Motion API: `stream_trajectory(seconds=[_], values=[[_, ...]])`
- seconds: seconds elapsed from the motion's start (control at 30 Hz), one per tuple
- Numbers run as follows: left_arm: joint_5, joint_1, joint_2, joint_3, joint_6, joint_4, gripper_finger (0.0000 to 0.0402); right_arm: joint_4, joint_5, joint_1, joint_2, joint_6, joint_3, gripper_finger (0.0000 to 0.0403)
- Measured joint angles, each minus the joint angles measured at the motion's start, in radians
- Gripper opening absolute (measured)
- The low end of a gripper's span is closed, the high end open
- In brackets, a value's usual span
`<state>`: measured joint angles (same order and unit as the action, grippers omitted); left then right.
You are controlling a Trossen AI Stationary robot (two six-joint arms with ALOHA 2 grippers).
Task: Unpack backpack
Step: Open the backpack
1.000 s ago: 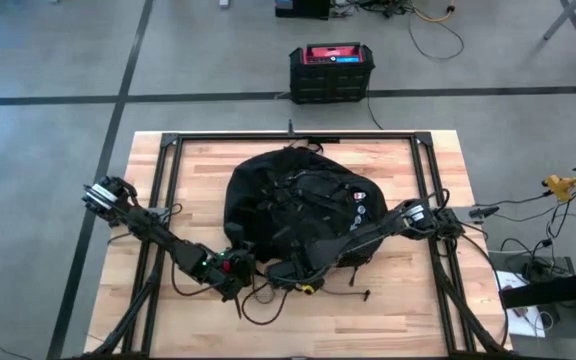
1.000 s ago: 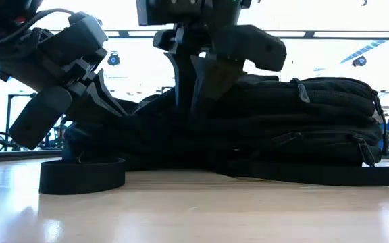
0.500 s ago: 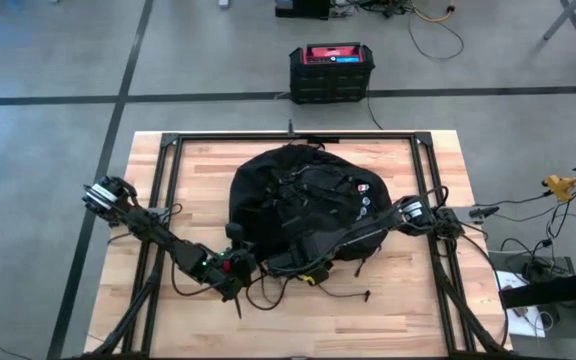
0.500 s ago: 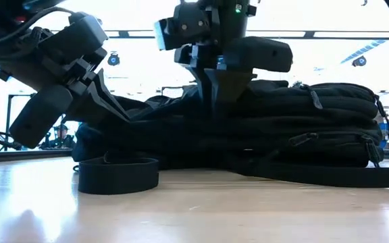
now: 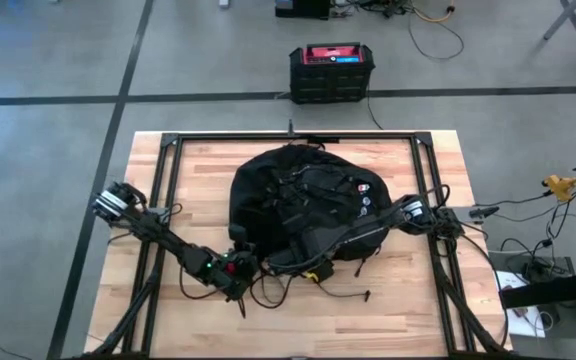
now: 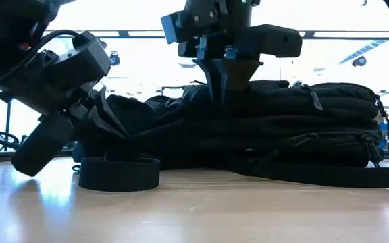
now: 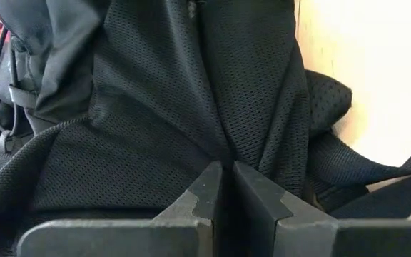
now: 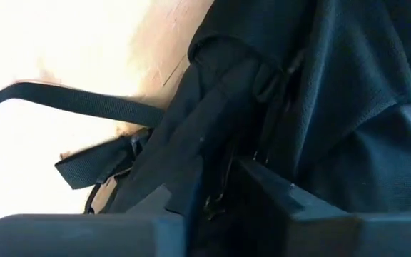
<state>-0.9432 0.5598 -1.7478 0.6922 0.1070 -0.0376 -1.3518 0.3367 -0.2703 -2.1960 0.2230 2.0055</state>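
The left gripper [image 5: 240, 258] sits low at the near left edge of the backpack [image 5: 298, 195], its jaws pinched tight on a fold of the bag's black mesh fabric [image 7: 191, 107]. The backpack lies flat in the middle of the wooden table [image 5: 408, 310], straps trailing toward the near edge. The right gripper [image 5: 286, 262] reaches across the bag's near side; its jaws stand narrow around dark fabric and a small zipper pull [image 8: 220, 193].

Backpack [image 5: 298, 205] black, mesh-textured; table [image 5: 408, 310] pale wood planks; crate [image 5: 331, 72] black, red top.
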Motion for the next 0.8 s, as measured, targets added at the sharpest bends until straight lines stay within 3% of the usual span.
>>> stream_trajectory(seconds=[0.17,0.33,0.47,0.67,0.8], values=[[0.004,0.000,-0.001,0.000,0.000,0.001,0.0025,0.007,-0.003,0.024,-0.004,0.019,-0.016,0.0141],[0.010,-0.001,-0.001,-0.001,0.005,0.003,0.0025,0.019,0.009,0.048,-0.039,0.038,-0.025,0.0150],[0.012,-0.001,-0.001,-0.002,0.008,0.002,0.0025,0.025,0.071,0.050,-0.061,0.083,-0.025,0.0118],[0.015,-0.002,-0.001,-0.002,0.009,-0.005,0.0025,0.020,0.075,0.053,-0.060,0.096,-0.017,0.0015],[0.017,-0.002,-0.002,-0.010,0.020,-0.021,0.0025,0.015,0.031,0.041,-0.042,0.083,0.016,0.0016]])
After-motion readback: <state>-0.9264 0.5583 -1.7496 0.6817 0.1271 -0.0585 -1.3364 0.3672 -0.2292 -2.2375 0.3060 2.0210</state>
